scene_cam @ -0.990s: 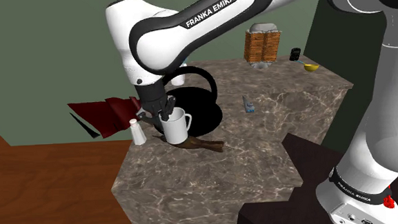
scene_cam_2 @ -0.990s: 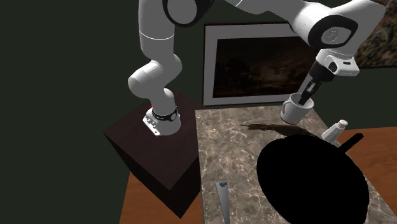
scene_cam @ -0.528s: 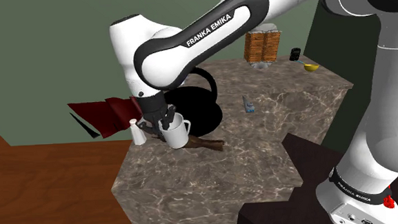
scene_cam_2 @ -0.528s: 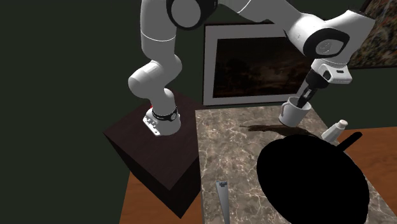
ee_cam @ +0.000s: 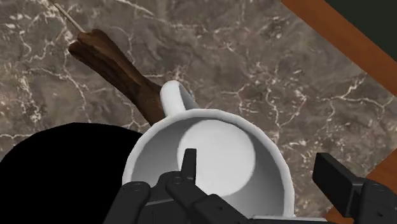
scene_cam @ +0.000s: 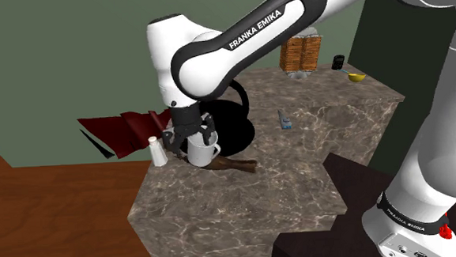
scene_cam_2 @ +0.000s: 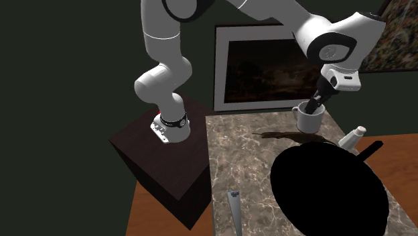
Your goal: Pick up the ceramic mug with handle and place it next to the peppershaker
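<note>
White handled mug (scene_cam: 205, 154) looks set down on the marbled counter (scene_cam: 300, 184), just beside the small white pepper shaker (scene_cam: 157, 151). Black claw (ee_cam: 254, 167) open, straddling the mug's wall without gripping. Left: retract.

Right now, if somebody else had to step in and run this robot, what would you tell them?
Gripper: open, one finger inside the white mug, the other outside its wall, neither touching it.
Mug: upright on the marble counter, close beside the white pepper shaker but apart from it; a brown object lies right by it.
Done: mug set down next to the shaker, apparently released.
Left: lift the gripper straight up out of the mug without knocking it.
</note>
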Robot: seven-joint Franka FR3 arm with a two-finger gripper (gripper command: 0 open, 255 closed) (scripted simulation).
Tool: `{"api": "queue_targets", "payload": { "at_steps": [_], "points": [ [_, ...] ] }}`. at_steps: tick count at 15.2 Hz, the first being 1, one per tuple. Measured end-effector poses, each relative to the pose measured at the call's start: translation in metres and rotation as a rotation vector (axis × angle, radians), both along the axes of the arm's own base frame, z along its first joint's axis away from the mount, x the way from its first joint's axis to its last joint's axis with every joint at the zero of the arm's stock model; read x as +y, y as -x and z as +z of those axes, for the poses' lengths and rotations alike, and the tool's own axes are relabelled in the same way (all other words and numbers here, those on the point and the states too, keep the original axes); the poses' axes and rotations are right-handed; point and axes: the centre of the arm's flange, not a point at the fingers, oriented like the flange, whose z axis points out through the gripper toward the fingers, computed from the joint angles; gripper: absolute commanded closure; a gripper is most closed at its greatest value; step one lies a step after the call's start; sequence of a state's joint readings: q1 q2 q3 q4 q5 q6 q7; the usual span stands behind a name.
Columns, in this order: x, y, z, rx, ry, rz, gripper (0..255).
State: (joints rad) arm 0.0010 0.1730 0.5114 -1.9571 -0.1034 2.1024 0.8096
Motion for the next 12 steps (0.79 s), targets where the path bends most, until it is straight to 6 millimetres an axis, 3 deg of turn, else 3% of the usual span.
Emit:
{"api": "queue_targets", "payload": {
  "at_steps": [7,12],
  "points": [
    [-0.075,0.059,0.053,-0.088,-0.175,-0.352,0],
    [-0.078,0.064,0.039,-0.097,-0.197,-0.393,0]
  ]
}}
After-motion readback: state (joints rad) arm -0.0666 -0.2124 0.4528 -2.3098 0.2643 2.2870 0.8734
